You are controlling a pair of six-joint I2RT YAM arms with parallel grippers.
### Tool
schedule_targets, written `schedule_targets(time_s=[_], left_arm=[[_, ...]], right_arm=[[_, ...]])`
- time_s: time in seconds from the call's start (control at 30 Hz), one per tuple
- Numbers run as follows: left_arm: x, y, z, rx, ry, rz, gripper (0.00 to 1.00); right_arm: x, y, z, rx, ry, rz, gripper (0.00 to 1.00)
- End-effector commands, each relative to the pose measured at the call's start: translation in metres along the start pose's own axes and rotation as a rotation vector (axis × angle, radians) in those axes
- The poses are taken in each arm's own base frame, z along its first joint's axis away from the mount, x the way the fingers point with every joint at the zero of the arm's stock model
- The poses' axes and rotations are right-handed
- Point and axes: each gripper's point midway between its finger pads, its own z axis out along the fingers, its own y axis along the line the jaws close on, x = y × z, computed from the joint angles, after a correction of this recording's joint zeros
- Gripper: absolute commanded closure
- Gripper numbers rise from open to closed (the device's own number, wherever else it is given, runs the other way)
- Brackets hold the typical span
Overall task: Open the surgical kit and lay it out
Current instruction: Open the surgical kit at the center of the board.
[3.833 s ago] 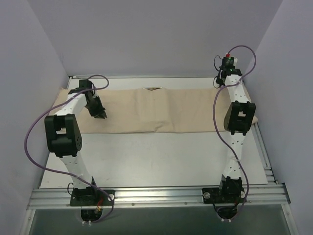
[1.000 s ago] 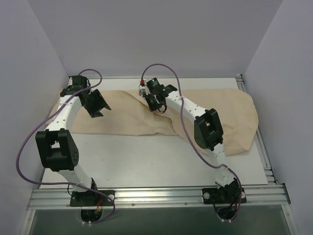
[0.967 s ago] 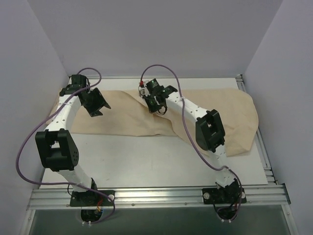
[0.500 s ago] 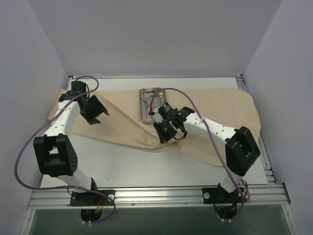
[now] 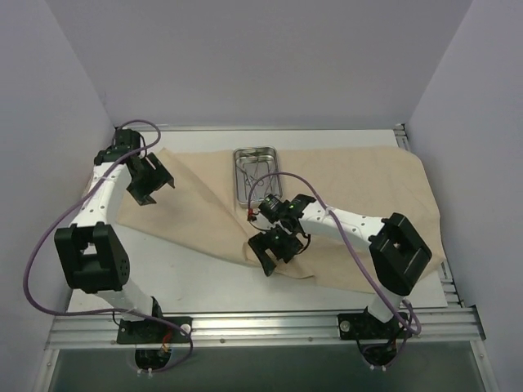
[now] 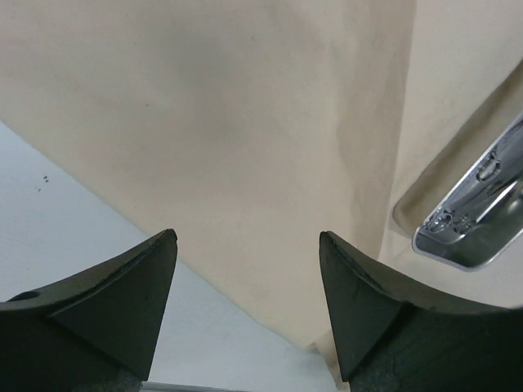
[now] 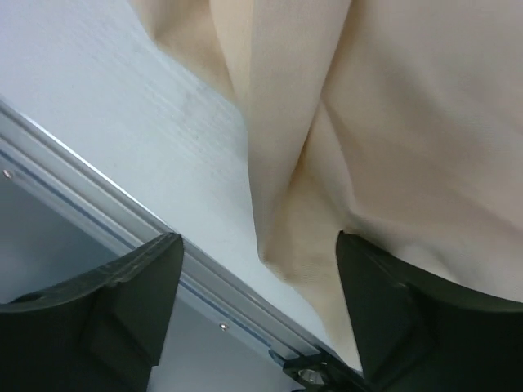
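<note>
The beige cloth wrap (image 5: 359,188) lies spread across the far half of the table. On it, at the back middle, the steel tray (image 5: 255,173) is uncovered, with thin metal instruments (image 5: 260,181) inside. My left gripper (image 5: 151,181) hangs open over the cloth's left part (image 6: 245,122), nothing between its fingers; the tray's corner (image 6: 478,224) shows at the right of the left wrist view. My right gripper (image 5: 276,251) stands open at the cloth's near edge. A folded corner of cloth (image 7: 298,261) lies under its spread jaws, ungripped.
White tabletop (image 5: 188,278) shows in front of the cloth. An aluminium rail (image 5: 261,327) runs along the near edge, also close below the right gripper as the rail (image 7: 122,220). Grey walls enclose the left, right and back sides.
The right gripper dragged the cloth flap toward the near edge, uncovering the tray, then opened and let the cloth go. The left gripper opened wider and shifted a little left.
</note>
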Motion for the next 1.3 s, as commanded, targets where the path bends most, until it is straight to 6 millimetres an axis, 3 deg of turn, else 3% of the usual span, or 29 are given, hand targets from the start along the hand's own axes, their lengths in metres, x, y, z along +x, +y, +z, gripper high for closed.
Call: schedule_targets(time_s=[0.0,0.07,0.1,0.2,0.4,0.5,0.57,0.7,0.87,0.97,1.0,1.1,1.2,1.27], left_arm=[[0.002,-0.017,0.024,-0.008,0.074,0.055,0.21],[-0.004,-0.031,0.028,-0.021,0.064,0.079,0.21],[0.002,-0.036,0.041,-0.042,0.089,0.087,0.21],[-0.001,-0.057,0.058,-0.055,0.09,0.093,0.22],[-0.008,-0.083,0.088,-0.11,0.076,0.101,0.23],[0.0,-0.079,0.108,-0.171,0.124,0.108,0.23],[-0.004,-0.083,0.11,-0.183,0.121,0.108,0.24],[0.002,-0.087,0.127,-0.214,0.147,0.138,0.27],[-0.002,-0.094,0.134,-0.232,0.14,0.173,0.32],[-0.001,-0.094,0.135,-0.237,0.143,0.175,0.46],[-0.003,-0.096,0.132,-0.227,0.132,0.179,0.62],[-0.009,-0.093,0.123,-0.213,0.094,0.192,0.8],[-0.016,-0.096,0.116,-0.191,0.061,0.209,0.81],[-0.019,-0.098,0.109,-0.188,0.044,0.211,0.69]], right_arm=[[-0.049,-0.008,-0.045,0.128,-0.181,0.045,0.2],[-0.069,-0.017,-0.066,0.171,-0.256,0.087,0.14],[-0.087,-0.025,-0.087,0.23,-0.337,0.134,0.12],[-0.107,-0.045,-0.122,0.286,-0.442,0.227,0.05],[-0.103,-0.089,-0.157,0.325,-0.51,0.341,0.01],[-0.099,-0.097,-0.17,0.338,-0.536,0.358,0.01],[-0.1,-0.103,-0.182,0.339,-0.572,0.377,0.01],[-0.101,-0.109,-0.193,0.337,-0.611,0.395,0.01],[-0.091,-0.122,-0.191,0.348,-0.597,0.423,0.01],[-0.089,-0.125,-0.192,0.348,-0.598,0.422,0.01],[-0.089,-0.127,-0.192,0.349,-0.598,0.427,0.01],[-0.091,-0.129,-0.193,0.342,-0.597,0.42,0.01],[-0.094,-0.129,-0.191,0.332,-0.596,0.41,0.01],[-0.095,-0.128,-0.189,0.324,-0.59,0.405,0.01]])
